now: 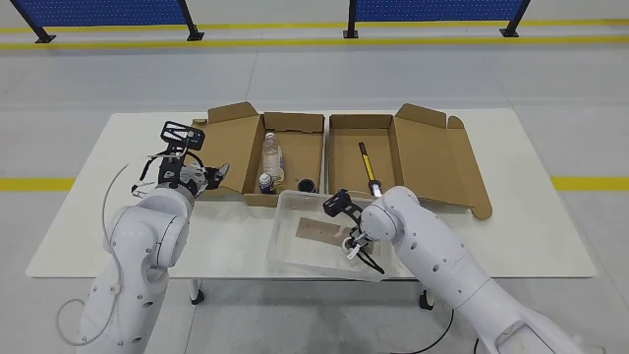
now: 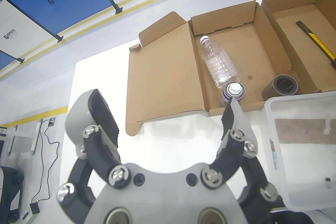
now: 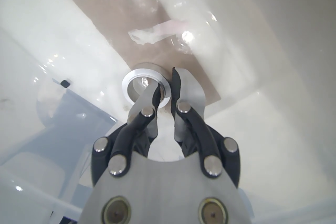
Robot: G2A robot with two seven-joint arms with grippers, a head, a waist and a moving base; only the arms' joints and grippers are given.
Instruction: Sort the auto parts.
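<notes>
Item: metal ring (image 3: pixel 145 86). Silver, polished and bright, a short band with a wide round bore and a flat upper rim, open end facing up. It sat low inside the clear plastic bin (image 1: pixel 285 218), at the edge of a brown strip (image 3: pixel 110 7) seen across the bin's floor. Whether it rested on the floor could not be told.

Right gripper (image 3: pixel 165 83): inside the bin, clamped on the ring's wall, one finger in the bore and the other against the outer side.

Left gripper (image 2: pixel 162 99): fingers spread wide apart, holding nothing, above the white table (image 1: pixel 118 216) just beside the left carton's open flap.

Left carton (image 1: pixel 295 147): held a clear plastic bottle (image 1: pixel 272 157) lying on its side, a spray can (image 1: pixel 265 183) upright at the near wall, and a black cylinder (image 1: pixel 306 186) in the near corner next to the bin.

Right carton (image 1: pixel 344 157): held a long black-and-yellow tool (image 1: pixel 368 167) lying flat.

Also in the bin: one small black piece (image 3: pixel 65 83), apart from the ring.
</notes>
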